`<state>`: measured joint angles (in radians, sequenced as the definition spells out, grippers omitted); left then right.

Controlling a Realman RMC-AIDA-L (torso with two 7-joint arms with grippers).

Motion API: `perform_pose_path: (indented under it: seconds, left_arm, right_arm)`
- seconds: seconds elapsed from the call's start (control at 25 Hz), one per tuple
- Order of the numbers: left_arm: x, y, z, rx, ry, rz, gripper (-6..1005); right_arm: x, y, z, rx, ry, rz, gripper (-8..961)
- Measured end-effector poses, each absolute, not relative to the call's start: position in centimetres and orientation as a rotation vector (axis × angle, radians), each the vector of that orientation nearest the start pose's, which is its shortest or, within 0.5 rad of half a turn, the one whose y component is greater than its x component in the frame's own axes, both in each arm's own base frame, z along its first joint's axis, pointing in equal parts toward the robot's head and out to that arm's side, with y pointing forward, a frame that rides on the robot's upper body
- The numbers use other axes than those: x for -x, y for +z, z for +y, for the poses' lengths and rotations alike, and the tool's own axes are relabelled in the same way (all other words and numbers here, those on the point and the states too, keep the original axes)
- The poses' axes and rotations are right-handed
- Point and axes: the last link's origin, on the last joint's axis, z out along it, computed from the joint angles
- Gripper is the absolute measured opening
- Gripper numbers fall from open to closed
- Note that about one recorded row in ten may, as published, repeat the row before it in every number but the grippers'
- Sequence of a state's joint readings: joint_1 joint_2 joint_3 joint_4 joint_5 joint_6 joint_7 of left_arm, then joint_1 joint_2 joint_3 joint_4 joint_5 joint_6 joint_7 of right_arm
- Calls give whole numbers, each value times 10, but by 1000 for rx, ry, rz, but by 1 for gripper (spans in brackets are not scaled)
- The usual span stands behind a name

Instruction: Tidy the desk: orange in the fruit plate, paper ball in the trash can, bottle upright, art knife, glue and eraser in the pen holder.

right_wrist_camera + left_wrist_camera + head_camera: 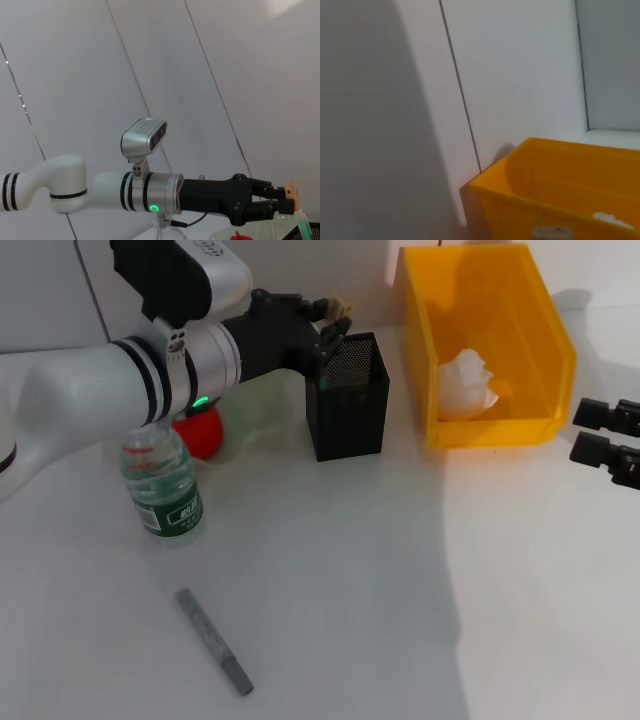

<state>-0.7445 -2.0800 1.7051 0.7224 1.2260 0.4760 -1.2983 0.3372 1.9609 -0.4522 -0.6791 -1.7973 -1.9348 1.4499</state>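
1. Left gripper point(335, 325): black, on a white and silver arm reaching across the head view from nine o'clock. It hangs just above the far rim of item 2, its fingers pinched on a tiny tan-peach rectangular eraser point(343, 309). The right wrist view shows the same small block point(290, 190) at the fingertips.

2. Pen holder point(348, 400): square black metal-mesh cup, upright, at about twelve o'clock on the white desk point(400, 580).

3. Trash can point(482, 345): big orange-yellow plastic open-fronted bin, at one o'clock, just beside the pen holder on its three o'clock side. A crumpled white paper ball point(465, 383) lies inside it. The left wrist view shows the bin's rim point(545, 200) against a white wall.

4. Bottle point(163, 483): small clear plastic, green label, standing upright at nine o'clock under the left arm.

5. Orange point(201, 432): red-orange rounded fruit, partly hidden behind the bottle and arm; the fruit plate beneath it cannot be made out.

6. Art knife point(212, 639): slim grey stick, lying diagonally at seven o'clock, well apart from the rest.

7. Right gripper point(608, 439): black, at the three o'clock edge, fingers spread with nothing between them.
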Motion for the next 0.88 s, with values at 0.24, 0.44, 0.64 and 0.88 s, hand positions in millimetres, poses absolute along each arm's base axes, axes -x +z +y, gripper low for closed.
perform_pose_path:
  seconds: [0.24, 0.44, 0.64, 0.88]
  left_arm:
    - [131, -88, 427, 2449, -427, -219, 356]
    - [128, -95, 422, 2481, -414, -190, 360]
    - [130, -96, 421, 2486, -408, -196, 364]
    - [133, -95, 423, 2473, -399, -212, 368]
  right_arm:
    - [-297, 93, 278, 2506, 1100, 691, 622]
    - [-294, 90, 283, 2516, 1100, 695, 622]
    - [-292, 88, 284, 2520, 1110, 698, 622]
    - [-291, 84, 283, 2533, 1111, 707, 622]
